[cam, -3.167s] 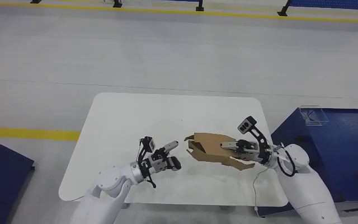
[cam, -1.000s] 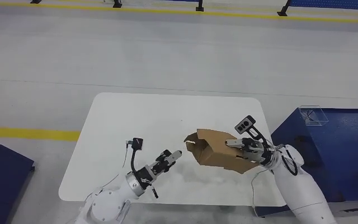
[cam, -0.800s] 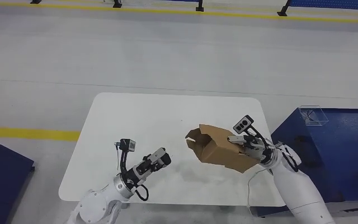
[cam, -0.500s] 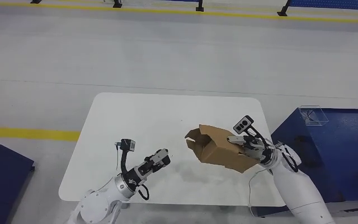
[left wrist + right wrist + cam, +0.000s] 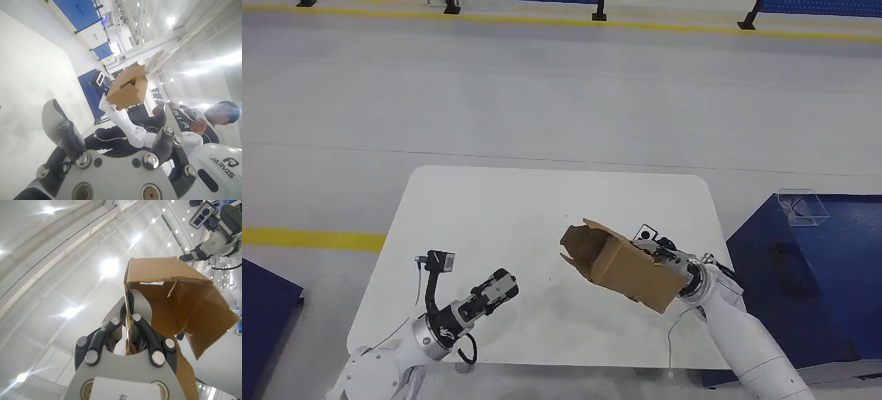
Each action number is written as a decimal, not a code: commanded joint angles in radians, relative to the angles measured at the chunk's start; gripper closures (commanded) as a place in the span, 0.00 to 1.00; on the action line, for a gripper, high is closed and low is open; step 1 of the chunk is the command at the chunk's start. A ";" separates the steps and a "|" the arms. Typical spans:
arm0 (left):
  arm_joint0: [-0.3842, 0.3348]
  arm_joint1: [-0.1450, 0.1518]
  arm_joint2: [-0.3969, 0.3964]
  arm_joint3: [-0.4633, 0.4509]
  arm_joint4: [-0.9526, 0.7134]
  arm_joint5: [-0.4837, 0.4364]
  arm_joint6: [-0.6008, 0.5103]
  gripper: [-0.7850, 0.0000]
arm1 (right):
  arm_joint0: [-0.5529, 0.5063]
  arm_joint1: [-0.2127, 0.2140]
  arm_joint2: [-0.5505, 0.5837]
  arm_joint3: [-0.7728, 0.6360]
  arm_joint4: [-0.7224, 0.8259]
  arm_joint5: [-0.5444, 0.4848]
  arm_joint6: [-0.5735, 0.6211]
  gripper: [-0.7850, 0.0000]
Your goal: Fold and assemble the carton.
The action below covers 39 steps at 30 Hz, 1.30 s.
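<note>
I count one carton (image 5: pixel 622 268), brown and without lid. It is lifted off the table (image 5: pixel 492 210), above the table's right part, and it is tilted. Its open end, with loose flaps, points toward the middle of the table. In the left wrist view the far end of the carton (image 5: pixel 128 91) has flaps folded together with a small gap between them.

The right gripper (image 5: pixel 657 245) holds the carton at the end nearest the table's right edge. In its own view the jaws of the right gripper (image 5: pixel 129 308) are almost closed and pinch one carton wall (image 5: pixel 181 306), one finger inside and one outside.

The left gripper (image 5: pixel 500 287) is over the front left part of the table, well apart from the carton. Its jaws (image 5: pixel 105 111) are spread wide and grasp nothing.

A white label (image 5: pixel 128 391) sits on the right wrist plate; its writing is cut off. One blue cabinet (image 5: pixel 802 270) stands just beside the table's right edge.
</note>
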 commanded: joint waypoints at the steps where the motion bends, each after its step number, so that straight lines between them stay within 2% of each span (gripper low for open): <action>1: 0.007 0.004 -0.001 -0.005 0.125 0.001 0.001 0.00 | 0.000 -0.005 -0.013 -0.002 -0.031 -0.039 0.012 1.00; 10: -0.006 0.006 0.051 0.002 0.185 0.012 0.024 0.00 | -0.023 -0.020 -0.046 -0.019 -0.136 -0.184 0.062 1.00; 17: -0.025 0.010 0.080 0.012 0.223 0.020 0.011 0.00 | -0.052 -0.022 -0.032 -0.045 -0.172 -0.224 0.076 1.00; 23: -0.023 0.014 0.097 -0.006 0.231 0.015 0.004 0.00 | -0.073 -0.020 -0.019 -0.072 -0.256 -0.297 0.077 1.00; 32: -0.060 0.014 0.171 0.008 0.305 0.088 -0.014 0.00 | -0.104 -0.014 0.009 -0.125 -0.346 -0.359 0.113 1.00; 35: -0.068 0.013 0.192 0.004 0.294 0.072 -0.009 0.00 | -0.115 -0.012 0.025 -0.139 -0.352 -0.370 0.119 1.00; 39: -0.059 0.016 0.175 -0.003 0.261 0.051 0.018 0.00 | -0.118 -0.010 0.057 -0.135 -0.311 -0.357 0.113 1.00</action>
